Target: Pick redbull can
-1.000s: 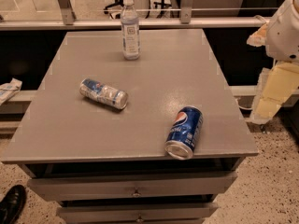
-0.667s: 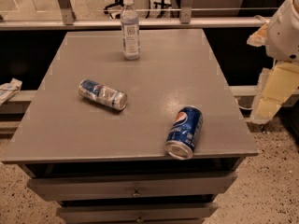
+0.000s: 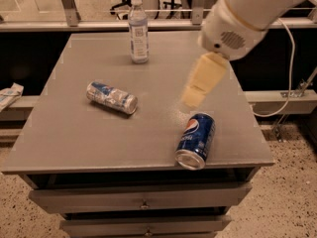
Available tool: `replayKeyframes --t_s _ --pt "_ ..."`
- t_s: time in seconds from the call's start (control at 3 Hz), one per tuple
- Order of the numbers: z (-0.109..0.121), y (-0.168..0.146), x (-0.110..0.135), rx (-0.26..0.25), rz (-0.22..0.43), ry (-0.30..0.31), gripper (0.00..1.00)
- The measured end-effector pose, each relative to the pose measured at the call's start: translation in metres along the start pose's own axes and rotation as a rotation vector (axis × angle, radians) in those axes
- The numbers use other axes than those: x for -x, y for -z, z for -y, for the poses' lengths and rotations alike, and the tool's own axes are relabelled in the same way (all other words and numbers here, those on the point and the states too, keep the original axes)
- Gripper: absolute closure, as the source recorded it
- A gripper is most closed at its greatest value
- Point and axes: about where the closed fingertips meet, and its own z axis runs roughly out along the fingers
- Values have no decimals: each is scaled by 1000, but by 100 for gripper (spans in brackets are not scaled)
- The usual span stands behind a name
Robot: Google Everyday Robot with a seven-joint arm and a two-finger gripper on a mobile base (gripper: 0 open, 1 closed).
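The redbull can (image 3: pixel 112 97), slim and silver with blue patches, lies on its side on the left middle of the grey table (image 3: pixel 69 138). My gripper (image 3: pixel 194 97), cream-coloured on a white arm, hangs over the table's right half. It is to the right of the redbull can and apart from it, just above the top end of the Pepsi can. It holds nothing that I can see.
A dark-blue Pepsi can (image 3: pixel 195 140) lies on its side near the front right edge. A clear water bottle (image 3: pixel 138 29) stands upright at the back. Drawers (image 3: pixel 143 200) sit under the tabletop. A white object (image 3: pixel 9 95) lies off the table's left side.
The arm has swung in from the right edge of the view to over the table's right half. The view has not shifted. The cans and the bottle have not moved.
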Motion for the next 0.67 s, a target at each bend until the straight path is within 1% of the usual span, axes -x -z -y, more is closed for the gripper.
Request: replayKeyframes --t_s 0.33,0.67 --pt "-12 -42 96 47 127 -86 0" --pt "-26 -81 152 60 189 -128 0"
